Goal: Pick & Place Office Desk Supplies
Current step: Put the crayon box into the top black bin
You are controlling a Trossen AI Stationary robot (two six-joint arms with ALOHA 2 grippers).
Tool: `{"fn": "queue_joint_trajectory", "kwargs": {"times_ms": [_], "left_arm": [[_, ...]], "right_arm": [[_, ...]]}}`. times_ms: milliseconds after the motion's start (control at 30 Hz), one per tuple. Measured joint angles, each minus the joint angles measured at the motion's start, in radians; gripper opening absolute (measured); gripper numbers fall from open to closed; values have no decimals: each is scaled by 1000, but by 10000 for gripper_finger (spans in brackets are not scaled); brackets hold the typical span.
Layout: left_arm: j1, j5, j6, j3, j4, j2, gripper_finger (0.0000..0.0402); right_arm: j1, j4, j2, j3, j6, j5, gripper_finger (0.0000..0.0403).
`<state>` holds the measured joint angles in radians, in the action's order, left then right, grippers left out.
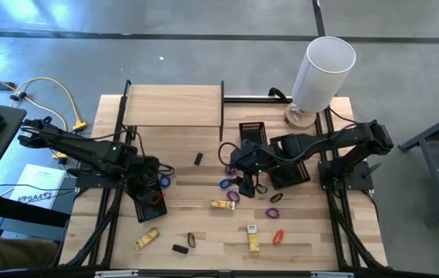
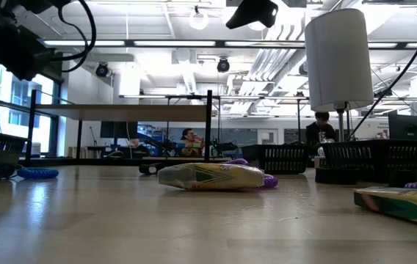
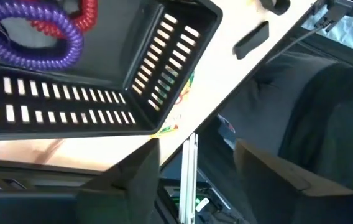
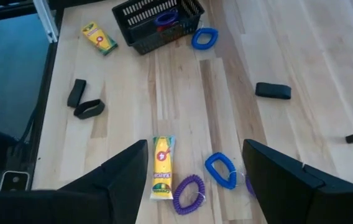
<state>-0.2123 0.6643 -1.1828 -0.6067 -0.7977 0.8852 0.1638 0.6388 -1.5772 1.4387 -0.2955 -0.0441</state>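
A yellow packet (image 4: 162,168) lies flat on the wooden surface (image 4: 257,56). Just beside it lie a purple coil loop (image 4: 187,195) and a blue loop (image 4: 220,170). Farther from it, a black loop (image 4: 89,109) touches a small black block (image 4: 76,93). Another blue loop (image 4: 204,38) lies against the black mesh tray (image 4: 145,38); a second yellow packet (image 4: 98,37) lies beside that tray. Inside it rest a purple coil (image 3: 27,37) and a red coil (image 3: 84,15).
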Motion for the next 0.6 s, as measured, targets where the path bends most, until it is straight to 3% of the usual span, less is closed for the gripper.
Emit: {"fn": "queue_joint_trajectory", "kwargs": {"times_ms": [167, 367, 600], "left_arm": [[10, -15, -6, 0, 0, 0, 262], [38, -82, -12, -50, -23, -6, 276], [-45, -352, -12, -312, -342, 10, 276]], "right_arm": [[0, -1, 0, 0, 0, -4, 250], [0, -14, 0, 0, 0, -20, 250], [0, -26, 0, 0, 3, -35, 250]]}}
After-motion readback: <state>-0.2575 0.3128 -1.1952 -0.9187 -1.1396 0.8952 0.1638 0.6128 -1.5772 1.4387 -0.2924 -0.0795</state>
